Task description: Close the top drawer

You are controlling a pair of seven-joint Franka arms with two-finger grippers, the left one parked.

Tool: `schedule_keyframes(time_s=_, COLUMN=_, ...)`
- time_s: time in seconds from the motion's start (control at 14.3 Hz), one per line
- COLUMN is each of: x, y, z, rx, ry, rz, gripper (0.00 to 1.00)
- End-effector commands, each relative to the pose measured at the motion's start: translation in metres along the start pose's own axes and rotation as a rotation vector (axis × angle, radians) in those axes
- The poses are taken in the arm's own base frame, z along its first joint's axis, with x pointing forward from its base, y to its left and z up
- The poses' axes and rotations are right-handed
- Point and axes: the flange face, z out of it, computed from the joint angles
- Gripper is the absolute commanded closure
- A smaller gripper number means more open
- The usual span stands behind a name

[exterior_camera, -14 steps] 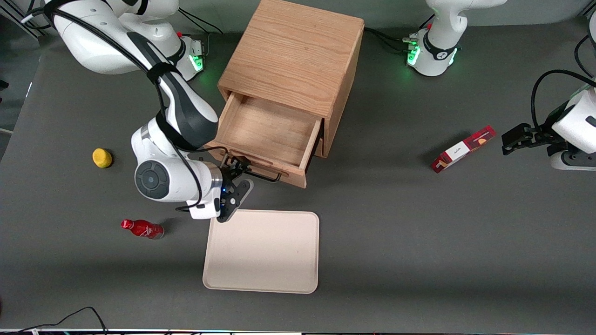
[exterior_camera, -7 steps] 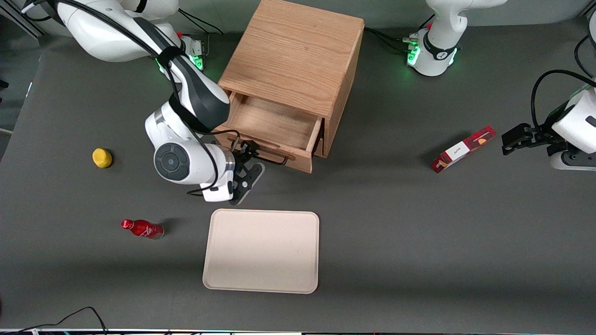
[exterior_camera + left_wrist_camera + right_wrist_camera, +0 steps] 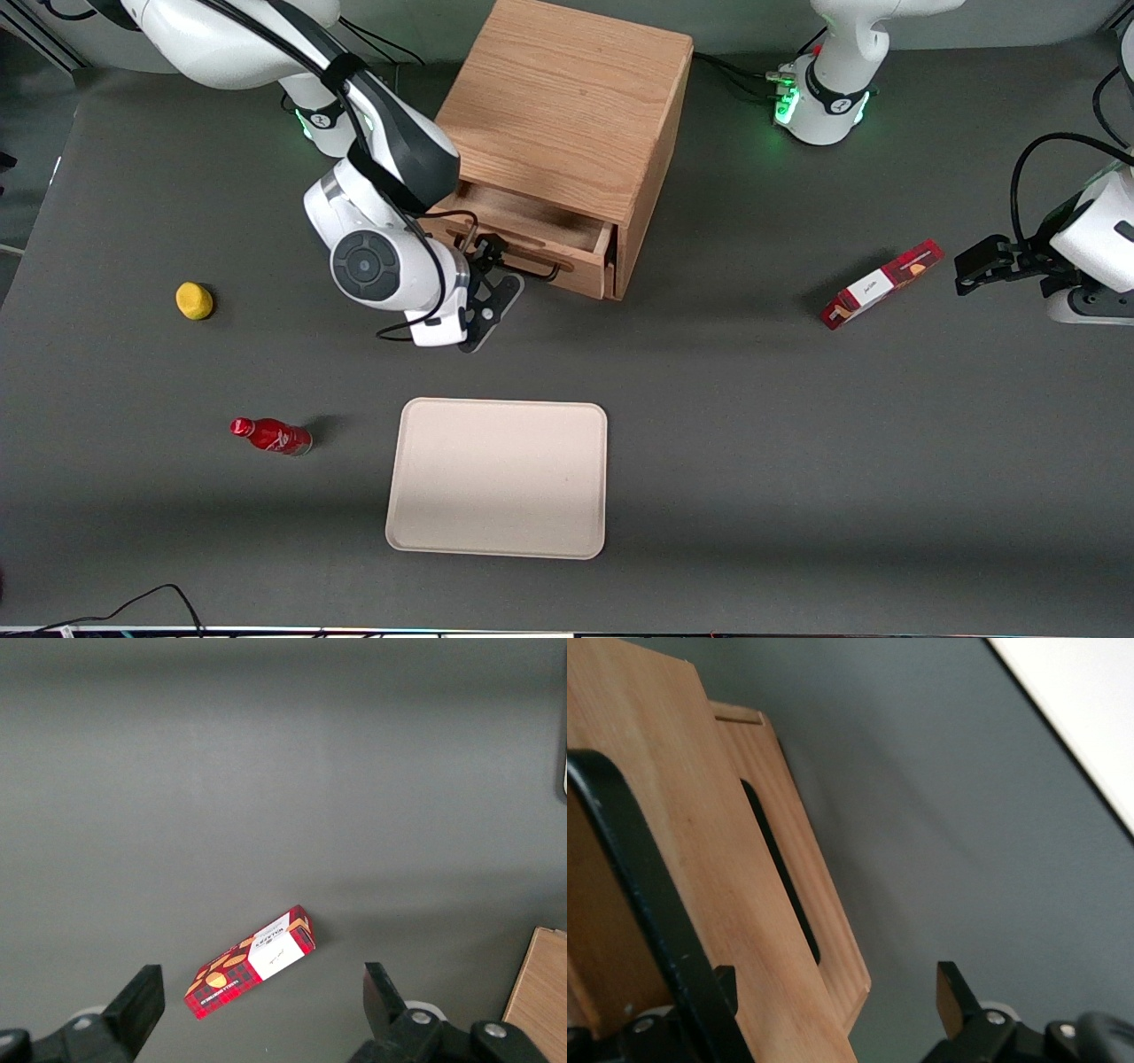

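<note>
The oak cabinet (image 3: 558,106) stands away from the front camera. Its top drawer (image 3: 542,232) sticks out a short way, so only a narrow strip of its inside shows. My gripper (image 3: 490,259) is at the drawer's front, at the end nearer the working arm's base, against the black wire handle (image 3: 534,266). In the right wrist view the gripper (image 3: 837,992) is open, its fingers (image 3: 950,992) wide apart. The drawer's light-wood front (image 3: 700,850) and its lip (image 3: 799,904) stand between them, and the black handle (image 3: 633,877) runs close by one finger. The lower drawer is hidden.
A cream tray (image 3: 496,478) lies nearer the front camera than the cabinet; its corner shows in the right wrist view (image 3: 1090,709). A red bottle (image 3: 270,436) and a yellow object (image 3: 194,300) lie toward the working arm's end. A red box (image 3: 880,283) lies toward the parked arm's end.
The top drawer has slid well into the cabinet, from wide open to only a little out. My gripper has moved with its front, away from the front camera.
</note>
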Motion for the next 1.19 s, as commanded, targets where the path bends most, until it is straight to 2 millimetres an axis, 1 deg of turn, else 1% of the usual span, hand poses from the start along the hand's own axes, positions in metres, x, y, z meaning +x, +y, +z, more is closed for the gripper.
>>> schedule_keyframes(time_s=0.0, x=-0.003, y=-0.028, z=0.019, rx=-0.006, ry=-0.008, rz=0.027, gripper=0.0)
schedule_keyframes(time_s=0.07, x=-0.003, y=-0.031, z=0.022, rx=-0.006, ry=-0.013, rz=0.033, gripper=0.0)
schedule_keyframes(time_s=0.14, x=-0.003, y=-0.039, z=0.024, rx=-0.004, ry=-0.018, rz=0.02, gripper=0.0)
schedule_keyframes(time_s=0.28, x=-0.005, y=-0.044, z=0.028, rx=0.004, ry=-0.027, rz=0.026, gripper=0.0)
schedule_keyframes(time_s=0.49, x=-0.006, y=-0.049, z=0.028, rx=0.013, ry=-0.027, rz=0.03, gripper=0.0)
schedule_keyframes(time_s=0.56, x=-0.005, y=-0.055, z=0.03, rx=0.014, ry=-0.032, rz=0.021, gripper=0.0)
schedule_keyframes(time_s=0.91, x=-0.007, y=-0.062, z=0.032, rx=0.019, ry=-0.055, rz=0.043, gripper=0.0)
schedule_keyframes(time_s=1.12, x=-0.012, y=-0.068, z=0.028, rx=0.016, ry=-0.08, rz=0.038, gripper=0.0)
